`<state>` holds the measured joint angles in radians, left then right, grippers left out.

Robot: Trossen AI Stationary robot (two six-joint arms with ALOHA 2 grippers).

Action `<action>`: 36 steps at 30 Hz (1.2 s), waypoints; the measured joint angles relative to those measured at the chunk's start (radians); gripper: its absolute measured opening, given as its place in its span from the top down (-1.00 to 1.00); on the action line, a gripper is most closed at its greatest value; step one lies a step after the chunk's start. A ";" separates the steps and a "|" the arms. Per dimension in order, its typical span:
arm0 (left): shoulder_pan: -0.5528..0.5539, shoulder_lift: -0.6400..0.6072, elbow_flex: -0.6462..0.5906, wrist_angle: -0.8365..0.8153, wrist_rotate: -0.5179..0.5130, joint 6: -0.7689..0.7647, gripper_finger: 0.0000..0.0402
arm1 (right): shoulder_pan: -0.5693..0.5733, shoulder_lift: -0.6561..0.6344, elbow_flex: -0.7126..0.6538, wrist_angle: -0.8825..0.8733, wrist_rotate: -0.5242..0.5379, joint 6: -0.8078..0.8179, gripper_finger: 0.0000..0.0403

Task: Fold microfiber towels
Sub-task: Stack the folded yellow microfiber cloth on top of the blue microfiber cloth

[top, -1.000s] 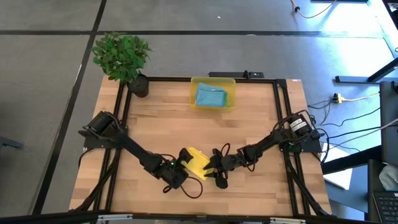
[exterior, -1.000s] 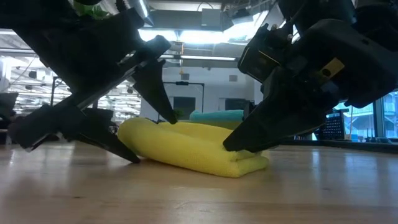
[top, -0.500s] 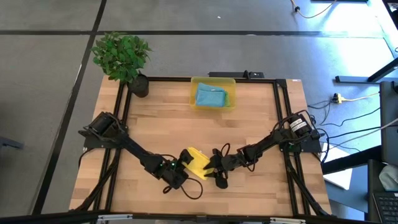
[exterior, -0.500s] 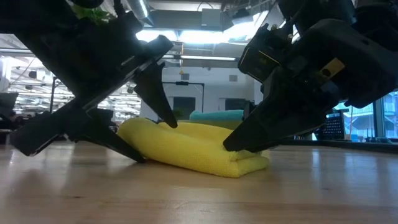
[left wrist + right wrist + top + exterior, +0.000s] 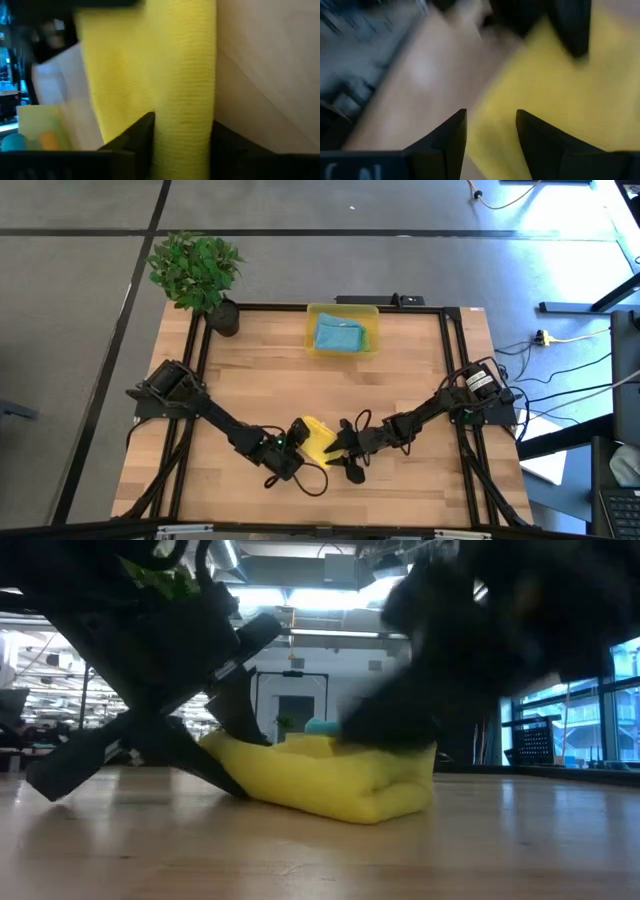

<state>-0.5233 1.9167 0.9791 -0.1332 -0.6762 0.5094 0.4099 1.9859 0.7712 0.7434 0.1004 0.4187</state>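
While left pincer closes on the yellow towel (image 5: 313,440) on the surface (image 5: 400,390), right pincer (image 5: 338,448) is part open at the opposite end.

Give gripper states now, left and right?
Left gripper: closing on the yellow towel.
Right gripper: at the towel's other end, part open.

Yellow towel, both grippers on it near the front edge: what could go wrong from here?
The yellow towel is between both grippers: the left gripper is closing on a thick fold and the right gripper is part open at the opposite end. Uneven pulling could undo the fold. The two grippers sit close together, so they may collide.
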 joint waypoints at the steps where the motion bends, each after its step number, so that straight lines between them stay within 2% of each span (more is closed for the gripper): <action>1: 0.003 0.000 0.000 0.003 0.010 0.000 0.38 | 0.000 -0.008 0.000 0.047 -0.006 -0.001 0.14; 4: 0.009 0.002 -0.001 0.011 0.020 -0.006 0.63 | 0.006 -0.062 0.004 0.114 -0.022 -0.039 0.14; 8: 0.016 0.000 -0.001 0.034 -0.003 -0.068 0.94 | 0.021 -0.119 0.001 -0.006 -0.014 -0.106 0.14; 14: 0.040 -0.018 0.066 -0.030 -0.010 -0.194 0.97 | 0.041 -0.198 0.002 -0.115 0.013 -0.215 0.14; 17: 0.047 -0.023 0.125 -0.084 0.027 -0.229 0.98 | 0.062 -0.225 0.003 -0.116 0.014 -0.287 0.14; 23: 0.059 -0.031 0.251 -0.245 0.069 -0.335 0.99 | 0.086 -0.229 0.003 -0.165 0.060 -0.308 0.11; 26: 0.067 -0.033 0.311 -0.320 0.089 -0.386 0.99 | 0.089 -0.228 0.002 -0.199 0.111 -0.316 -0.02; 31: 0.075 -0.033 0.376 -0.431 0.108 -0.436 1.00 | 0.089 -0.232 0.010 -0.207 0.151 -0.314 -0.36; 36: 0.091 -0.033 0.400 -0.497 0.177 -0.492 1.00 | 0.089 -0.232 0.083 -0.259 0.204 -0.350 -0.68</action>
<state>-0.4323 1.8835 1.3791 -0.6300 -0.4991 0.0177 0.4984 1.7538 0.8537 0.4840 0.3039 0.0690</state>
